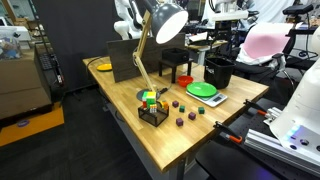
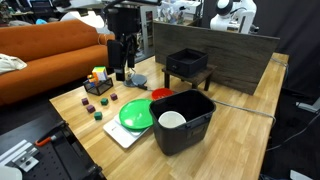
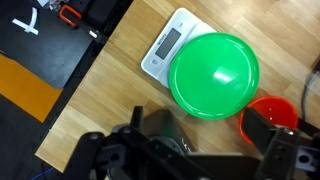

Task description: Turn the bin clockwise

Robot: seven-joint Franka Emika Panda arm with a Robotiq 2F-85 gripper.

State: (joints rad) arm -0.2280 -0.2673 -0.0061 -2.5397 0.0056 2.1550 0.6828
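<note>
The black open-topped bin (image 2: 190,125) stands on the wooden table beside the green plate (image 2: 136,113). It also shows in an exterior view (image 1: 218,71). A white cup (image 2: 172,120) lies inside it. My gripper (image 2: 125,68) hangs high above the table near the bin. In the wrist view the gripper (image 3: 200,125) is open and empty, with its fingers wide apart just below the green plate (image 3: 214,76). The bin partly shows in the wrist view.
The green plate sits on a white scale (image 3: 163,48) near the table edge. A red bowl (image 3: 268,112) lies beside the plate. Also here are a small black legged stand (image 2: 187,66), a tray with coloured blocks (image 1: 152,108), loose blocks (image 2: 103,105), a desk lamp (image 1: 165,20) and a brown panel (image 2: 225,55).
</note>
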